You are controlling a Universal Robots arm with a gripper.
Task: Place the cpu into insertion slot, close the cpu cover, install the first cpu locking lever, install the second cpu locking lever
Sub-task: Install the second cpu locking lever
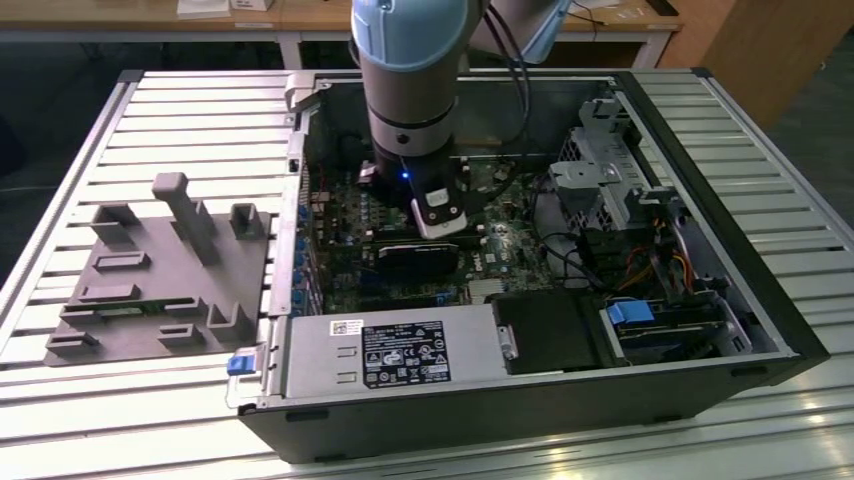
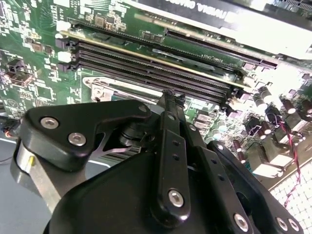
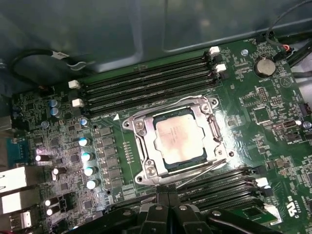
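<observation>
In the exterior view, the arm (image 1: 414, 90) reaches down into the open computer case (image 1: 534, 400), and the gripper (image 1: 430, 235) hangs just above the green motherboard (image 1: 347, 215), over a dark block in the middle of the board. Beside the case, on the exterior view's left, a grey fixture tray (image 1: 154, 275) with upright pegs lies on the slatted table (image 1: 174, 110), well apart from the gripper. The power supply (image 1: 387, 355) with its label sits at the near edge of the case.

In the second wrist view, the black gripper body (image 2: 161, 195) covers much of the board; its linkage bars meet in a narrow tip just in front of the long memory slots (image 2: 146, 68). Its fingers stand together.

In the first wrist view, the cpu (image 3: 181, 139) lies flat in the insertion slot (image 3: 213, 127), just ahead of the gripper's tip (image 3: 168, 207). The cpu cover (image 3: 146, 146) lies down around the chip, its silver frame bordering the metal top. Thin locking levers (image 3: 204, 170) run along the socket's edges nearest to and farthest from the gripper.
</observation>
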